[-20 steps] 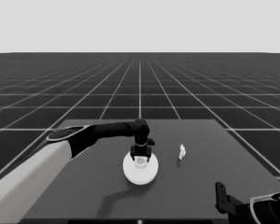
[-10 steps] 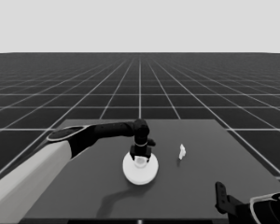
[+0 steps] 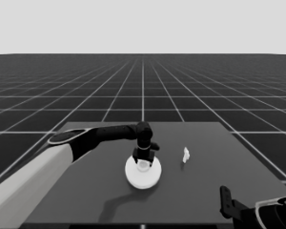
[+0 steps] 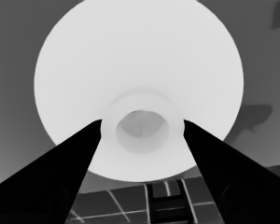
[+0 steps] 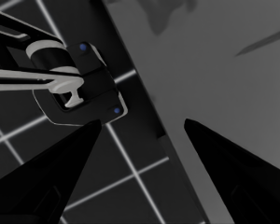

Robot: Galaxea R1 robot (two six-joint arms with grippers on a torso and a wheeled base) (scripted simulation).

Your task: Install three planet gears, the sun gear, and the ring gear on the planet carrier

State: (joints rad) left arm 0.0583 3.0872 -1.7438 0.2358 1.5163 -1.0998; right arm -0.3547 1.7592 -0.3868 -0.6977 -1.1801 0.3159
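thin white piece, seemingly upright, on table

No text, label or number can be read anywhere (no brands either).

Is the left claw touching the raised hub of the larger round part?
Touching. In the left wrist view both fingers of the left claw meet the sides of the raised hub on the larger round part, with no gap showing.

Head view overlooks table; wrist views close.
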